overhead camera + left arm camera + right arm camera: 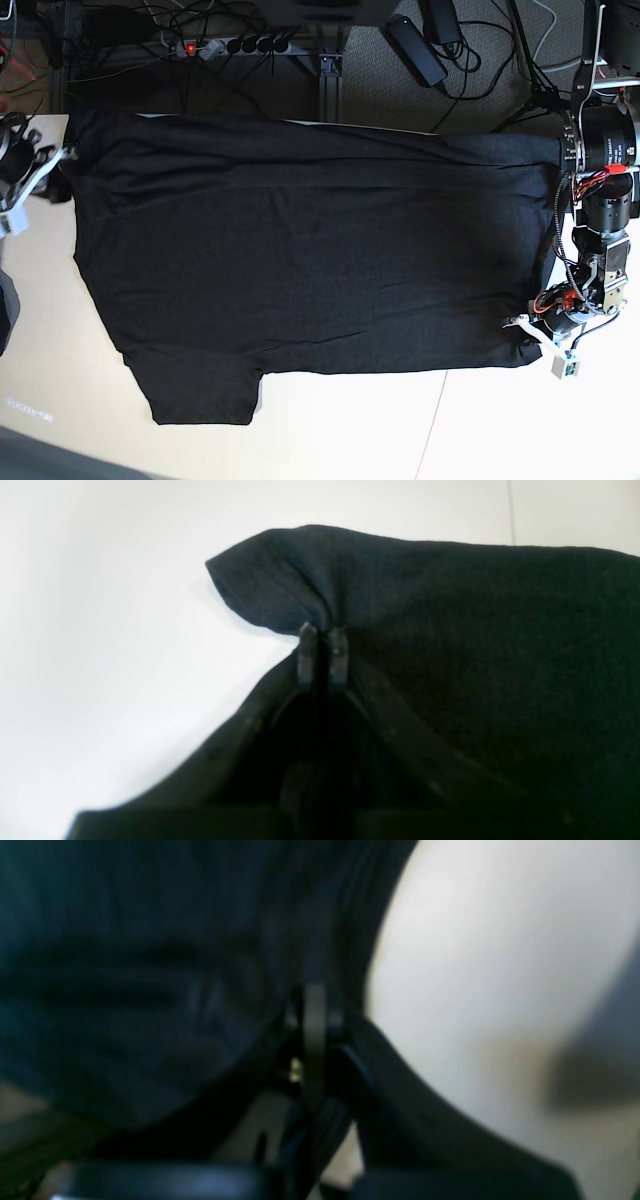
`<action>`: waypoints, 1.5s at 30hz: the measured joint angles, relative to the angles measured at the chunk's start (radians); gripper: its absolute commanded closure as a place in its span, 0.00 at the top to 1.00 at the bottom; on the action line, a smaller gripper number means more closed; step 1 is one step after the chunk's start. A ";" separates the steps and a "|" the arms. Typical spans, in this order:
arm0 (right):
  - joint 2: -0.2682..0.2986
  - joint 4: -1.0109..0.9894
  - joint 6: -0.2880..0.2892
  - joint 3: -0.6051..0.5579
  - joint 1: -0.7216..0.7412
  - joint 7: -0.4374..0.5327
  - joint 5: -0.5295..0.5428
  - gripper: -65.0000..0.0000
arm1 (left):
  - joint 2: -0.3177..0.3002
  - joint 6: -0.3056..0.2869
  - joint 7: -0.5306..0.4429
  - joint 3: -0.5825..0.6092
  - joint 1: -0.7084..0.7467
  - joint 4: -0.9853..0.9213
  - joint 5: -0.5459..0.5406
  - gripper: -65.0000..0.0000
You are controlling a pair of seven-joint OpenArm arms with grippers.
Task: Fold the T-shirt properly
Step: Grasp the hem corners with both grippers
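Observation:
The black T-shirt (320, 250) lies spread flat across the white table (350, 430), with one sleeve (200, 395) sticking out at the near left. My left gripper (528, 328) is at the shirt's near right corner. In the left wrist view it (323, 630) is shut on a pinch of black cloth (475, 630) just above the table. My right gripper (62, 160) is at the shirt's far left corner. The right wrist view is blurred, with the jaws (315, 995) together against dark cloth (125, 965). The rainbow trim is hidden.
A power strip (230, 45) and cables lie on the floor beyond the table's far edge. The left arm's body (605, 150) stands at the right edge of the table. A seam (432, 415) runs across the bare near part of the table.

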 measured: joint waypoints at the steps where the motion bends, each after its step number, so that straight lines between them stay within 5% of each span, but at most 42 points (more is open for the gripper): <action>1: 0.000 0.000 0.000 0.015 0.022 0.001 0.006 0.00 | 0.000 0.000 0.002 0.000 0.000 0.000 -0.001 0.00; 4: 0.000 -0.014 0.000 0.027 0.095 -0.014 -0.006 0.00 | 0.000 -0.009 0.012 0.000 -0.002 0.001 -0.002 0.00; 7: 0.003 -0.085 0.000 0.016 0.221 0.016 -0.039 0.00 | -0.002 -0.114 0.055 0.007 -0.002 0.020 -0.010 0.00; 13: 0.010 -0.388 0.001 0.005 0.510 0.038 -0.049 0.00 | -0.001 -0.120 0.051 0.088 -0.005 0.029 -0.034 0.00; 22: -0.017 -0.975 0.002 0.008 0.857 0.172 -0.217 0.00 | 0.001 -0.121 0.052 0.098 -0.006 0.034 -0.035 0.00; 24: -0.046 -1.089 0.001 0.010 0.906 0.182 -0.230 0.00 | -0.002 -0.121 0.055 0.098 0.001 0.034 -0.054 0.00; 26: -0.093 -1.173 0.001 0.011 0.925 0.195 -0.249 0.29 | -0.002 -0.121 0.042 0.098 0.014 0.036 -0.069 0.00; 28: -0.145 -1.210 0.001 0.011 0.928 0.264 -0.246 0.45 | 0.000 -0.121 0.035 0.097 0.022 0.038 -0.075 0.00; 39: -0.362 -1.204 0.001 -0.011 0.968 0.364 -0.316 0.45 | -0.002 -0.127 0.072 0.097 0.025 0.050 -0.128 0.00; 45: -0.402 -1.205 0.002 -0.101 1.018 0.347 -0.372 0.44 | -0.002 -0.127 0.074 0.098 0.026 0.050 -0.150 0.00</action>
